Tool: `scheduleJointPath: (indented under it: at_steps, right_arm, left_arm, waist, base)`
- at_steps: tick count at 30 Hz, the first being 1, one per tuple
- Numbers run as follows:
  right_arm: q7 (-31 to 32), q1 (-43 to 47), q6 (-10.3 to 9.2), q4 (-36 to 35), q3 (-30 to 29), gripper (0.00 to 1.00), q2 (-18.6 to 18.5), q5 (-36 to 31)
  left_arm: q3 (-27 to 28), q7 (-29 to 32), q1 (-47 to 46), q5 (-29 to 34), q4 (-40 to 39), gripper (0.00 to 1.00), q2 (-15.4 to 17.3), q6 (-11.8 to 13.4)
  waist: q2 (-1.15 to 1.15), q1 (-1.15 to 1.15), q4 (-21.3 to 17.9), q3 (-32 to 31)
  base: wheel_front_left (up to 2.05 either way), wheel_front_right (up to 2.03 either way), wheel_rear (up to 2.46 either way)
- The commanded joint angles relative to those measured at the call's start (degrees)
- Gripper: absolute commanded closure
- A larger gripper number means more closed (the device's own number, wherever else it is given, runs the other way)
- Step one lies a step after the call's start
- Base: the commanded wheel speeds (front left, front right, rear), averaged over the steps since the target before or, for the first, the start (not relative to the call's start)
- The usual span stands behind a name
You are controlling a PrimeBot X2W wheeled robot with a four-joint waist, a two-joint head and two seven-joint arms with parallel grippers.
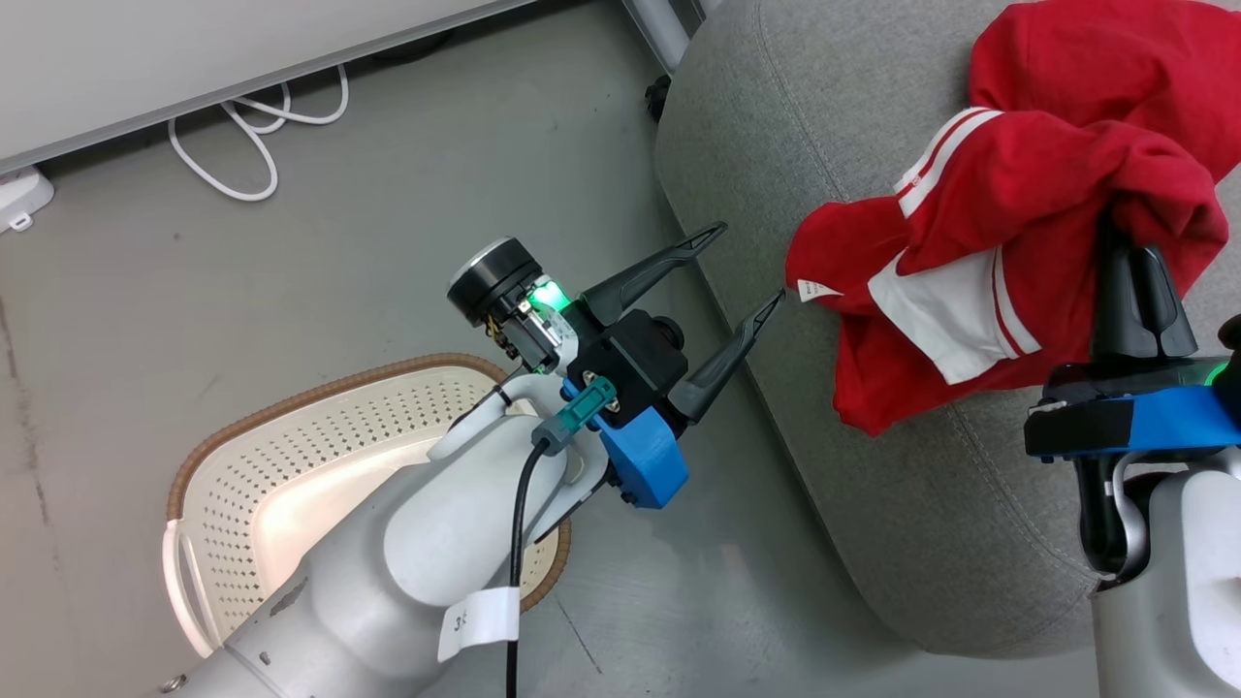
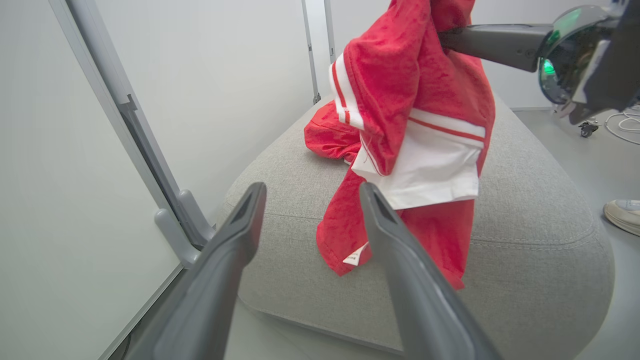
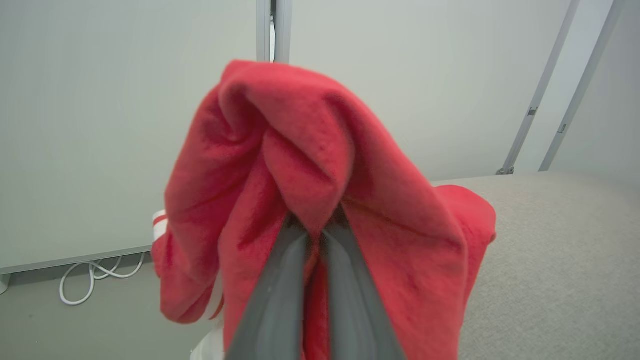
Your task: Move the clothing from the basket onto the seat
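Observation:
My right gripper [image 1: 1129, 237] is shut on a bunched fold of red clothing [image 1: 1018, 194] with white striped trim, held up over the grey seat [image 1: 776, 145]. The garment's lower part drapes down onto the cushion's edge. In the right wrist view the fabric [image 3: 310, 150] wraps over my shut gripper [image 3: 316, 225]. More of the red fabric [image 2: 325, 135] lies on the seat [image 2: 540, 200] behind it. My left gripper [image 1: 751, 262] is open and empty, just left of the hanging hem [image 2: 410, 90]. The cream basket [image 1: 320, 388] stands on the floor under my left arm, its visible inside bare.
A white cable [image 1: 242, 145] loops on the grey floor by the wall panel. A grey frame foot [image 2: 175, 215] stands left of the seat, and a caster [image 1: 657, 97] sits behind it. A person's shoe [image 2: 622, 215] rests on the floor beyond the seat.

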Motion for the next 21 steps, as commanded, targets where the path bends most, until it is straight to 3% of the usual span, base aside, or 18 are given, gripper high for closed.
scheduleJointPath:
  at_steps: [1, 9, 21]
  right_arm:
    - [0.0, 0.0, 0.01, -0.3, -0.2, 1.00, 0.2, 0.3]
    - [0.0, -2.8, 0.01, -0.9, 0.7, 1.00, 0.1, -0.6]
    - [0.0, -17.6, 0.01, -4.7, -0.2, 1.00, -6.3, -1.5]
  left_arm:
    - [-0.1, -0.3, -0.7, -0.3, 0.1, 0.00, 0.3, 0.0]
    - [-0.4, -0.3, -1.0, -0.5, 0.0, 0.00, 0.5, 0.0]
    - [-0.4, -0.1, -3.8, 0.4, -0.4, 0.00, 1.8, 0.0]
  waist:
    - [0.00, 0.00, 0.0, 0.1]
    - [0.00, 0.00, 0.1, 0.6]
    - [0.00, 0.00, 0.4, 6.9]
  base:
    - [0.00, 0.00, 0.00]
    - [0.00, 0.00, 0.00]
    - [0.00, 0.00, 0.00]
